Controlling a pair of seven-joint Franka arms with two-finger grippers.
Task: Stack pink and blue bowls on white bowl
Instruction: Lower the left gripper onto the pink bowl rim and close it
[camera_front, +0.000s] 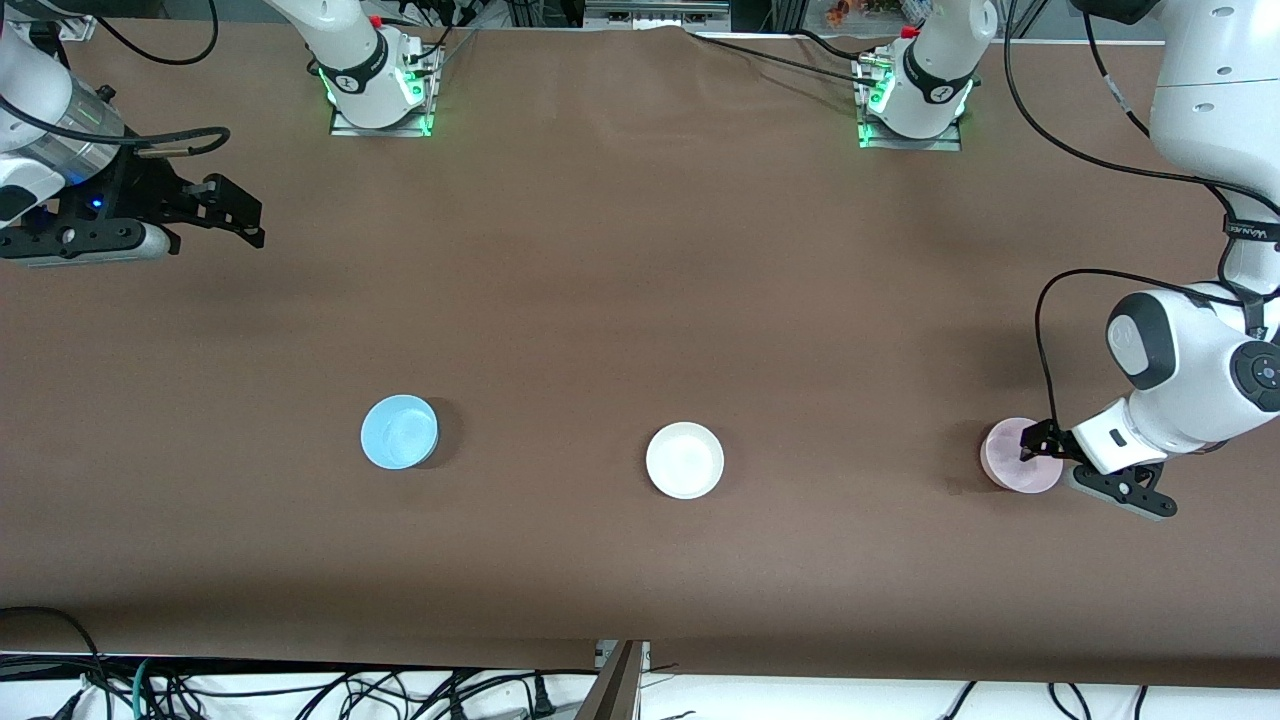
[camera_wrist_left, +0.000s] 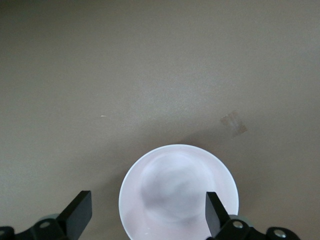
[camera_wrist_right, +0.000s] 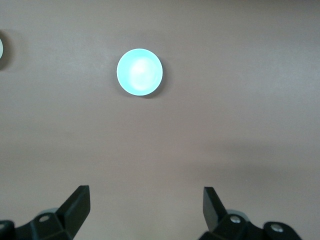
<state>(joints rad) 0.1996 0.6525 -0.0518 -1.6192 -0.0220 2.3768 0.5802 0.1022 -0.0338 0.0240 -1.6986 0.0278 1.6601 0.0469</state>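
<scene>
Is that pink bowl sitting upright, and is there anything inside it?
Upright and empty: the pink bowl shows its open mouth and bare inside, with the left claw open above it.

Bare table (camera_front: 620, 300) around well-spaced bowls; left gripper (camera_front: 1042, 452) over pink bowl (camera_front: 1005, 462)

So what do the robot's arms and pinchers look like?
Both arms are glossy white with dark grey round caps at the joints. Black cables loop along them. Each base glows green at the table's edge. The left gripper and the right gripper are black, with two flat, pointed fingers each. The left arm's wrist piece is white; the right arm's shows a small blue light.
</scene>
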